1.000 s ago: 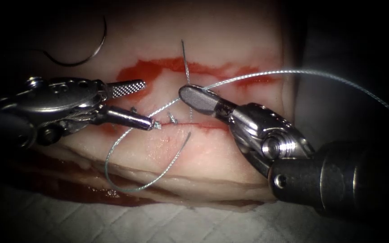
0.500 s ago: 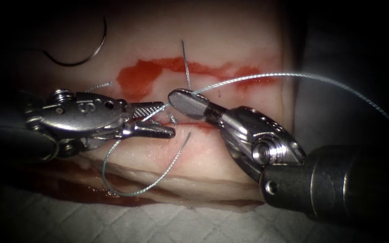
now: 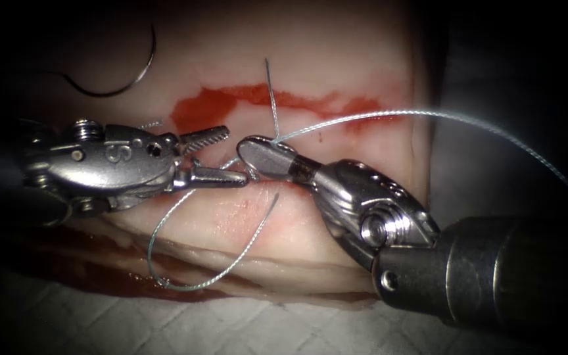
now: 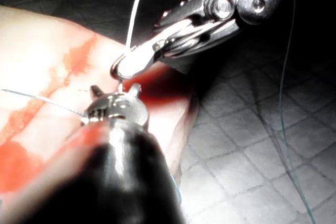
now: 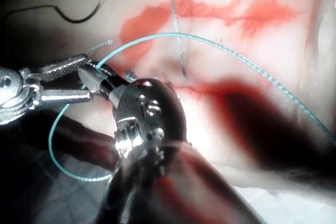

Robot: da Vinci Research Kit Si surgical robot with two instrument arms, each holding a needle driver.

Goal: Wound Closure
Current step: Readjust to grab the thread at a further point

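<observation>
The left pincer [image 3: 221, 158], its jaws spread, sits at the cut [image 3: 277, 183] in the tissue [image 3: 336, 52], with the thread [image 3: 185, 197] running between the jaws. The right pincer [image 3: 261, 154] is pressed together on the thread just right of it; one strand arcs off to the right, another loops down over the near tissue edge. The needle [image 3: 123, 82] lies free on the tissue, far left, held by neither tool. Red fluid [image 3: 205, 108] stains the surface beyond the cut.
</observation>
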